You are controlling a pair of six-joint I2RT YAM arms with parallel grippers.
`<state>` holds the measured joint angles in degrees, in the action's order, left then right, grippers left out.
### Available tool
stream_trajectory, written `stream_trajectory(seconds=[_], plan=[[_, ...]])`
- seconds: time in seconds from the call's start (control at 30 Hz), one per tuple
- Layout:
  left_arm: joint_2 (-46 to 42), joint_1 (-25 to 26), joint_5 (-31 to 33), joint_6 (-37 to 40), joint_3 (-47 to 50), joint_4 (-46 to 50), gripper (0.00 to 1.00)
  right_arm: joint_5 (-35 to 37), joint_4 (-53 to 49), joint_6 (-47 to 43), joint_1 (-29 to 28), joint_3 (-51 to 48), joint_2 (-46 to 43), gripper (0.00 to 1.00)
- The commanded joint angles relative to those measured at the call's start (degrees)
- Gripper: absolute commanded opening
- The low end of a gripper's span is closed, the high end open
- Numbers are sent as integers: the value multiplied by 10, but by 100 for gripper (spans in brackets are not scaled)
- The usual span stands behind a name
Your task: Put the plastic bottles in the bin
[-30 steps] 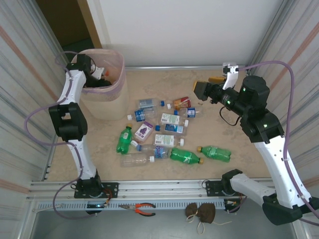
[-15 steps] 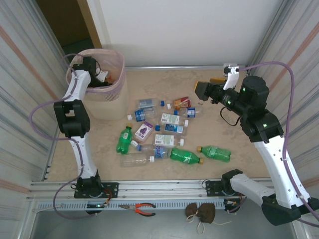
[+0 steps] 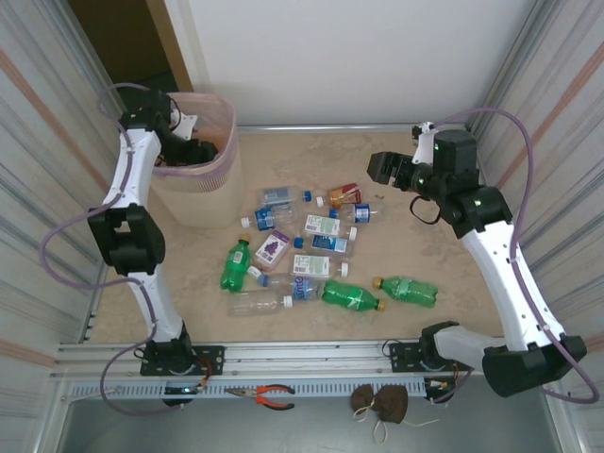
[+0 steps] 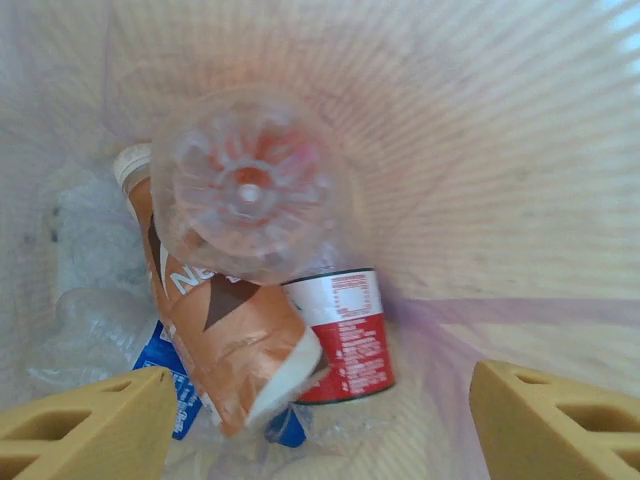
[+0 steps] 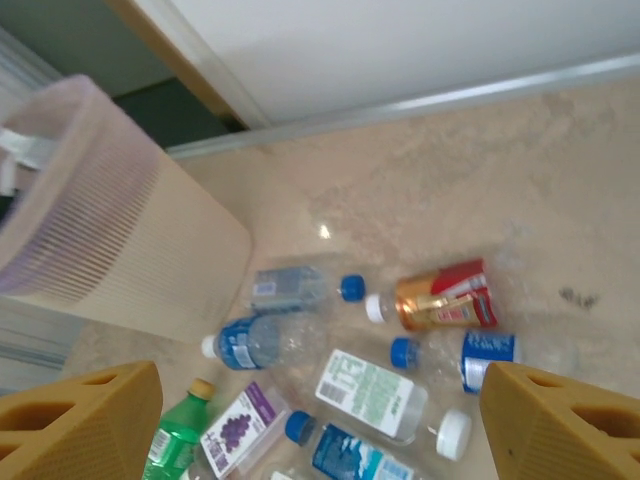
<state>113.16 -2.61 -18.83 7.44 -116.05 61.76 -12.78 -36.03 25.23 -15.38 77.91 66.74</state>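
My left gripper (image 3: pixel 189 149) hangs over the bin (image 3: pixel 203 189), open, with nothing between its yellow fingers (image 4: pixel 85 425). Below it in the pink-lined bin (image 4: pixel 520 200) a clear bottle (image 4: pixel 250 190) shows base-on, above an orange-brown labelled bottle (image 4: pixel 225 345) and a red-labelled one (image 4: pixel 345 335). Several plastic bottles (image 3: pixel 302 250) lie scattered on the table, among them green ones (image 3: pixel 236 264) (image 3: pixel 351 297) (image 3: pixel 408 290). My right gripper (image 3: pixel 377 168) is open in the air to the right of the pile. Its wrist view looks down on the bottles (image 5: pixel 370 385) and the bin (image 5: pixel 110 250).
Ribbed walls close in the left and right sides, and a white wall runs along the back. Orange-handled pliers (image 3: pixel 274 394) and a brown pouch (image 3: pixel 382 401) lie on the front rail, near the arm bases.
My left gripper's jaws have opened over the bin, and that arm's elbow has swung left while its wrist rose. My right wrist has pulled back and left.
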Motion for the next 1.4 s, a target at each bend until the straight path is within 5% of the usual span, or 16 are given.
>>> stream_trajectory(seconds=[0.0,0.27,0.5,0.83,1.37], plan=[[-46,2,-34,-12,-10,13,77,13,-54,23,7,10,8,83],[-122,2,-71,-32,27,-10,77,71,-138,137,-3,-30,15,80],[-188,2,-104,-52,84,-48,77,179,-195,310,-82,-99,-7,79],[-262,2,-125,-62,165,-83,77,165,-170,723,-214,-279,-42,73],[-304,2,-158,-72,225,-115,77,179,-143,986,-302,-438,-117,67]])
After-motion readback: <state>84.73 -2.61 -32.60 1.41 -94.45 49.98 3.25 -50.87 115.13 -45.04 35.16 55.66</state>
